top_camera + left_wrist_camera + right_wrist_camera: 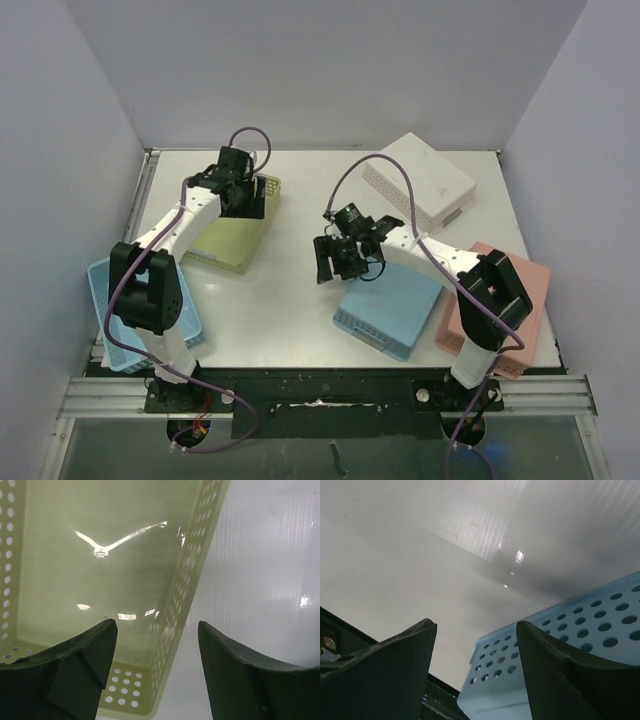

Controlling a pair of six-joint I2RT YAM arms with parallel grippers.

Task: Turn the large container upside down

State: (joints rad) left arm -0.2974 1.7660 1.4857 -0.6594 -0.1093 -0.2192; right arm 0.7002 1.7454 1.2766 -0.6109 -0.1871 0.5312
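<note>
A yellow-green perforated container (pixel 238 235) stands open side up at the left middle of the table. My left gripper (pixel 243 190) is open over its far right rim. In the left wrist view its jaws (pixel 157 625) straddle the container's right wall (pixel 175 610), one finger inside, one over the white table. My right gripper (pixel 335 262) is open and empty beside the left corner of a light blue container (pixel 392 308) that lies bottom up. In the right wrist view that gripper (pixel 476 625) hangs over the table with the blue corner (pixel 580 625) by its right finger.
A white container (pixel 420 180) lies bottom up at the back right. A pink container (pixel 525 290) lies bottom up at the right edge. A blue basket (pixel 115 320) sits open at the near left, partly off the table (pixel 290 310).
</note>
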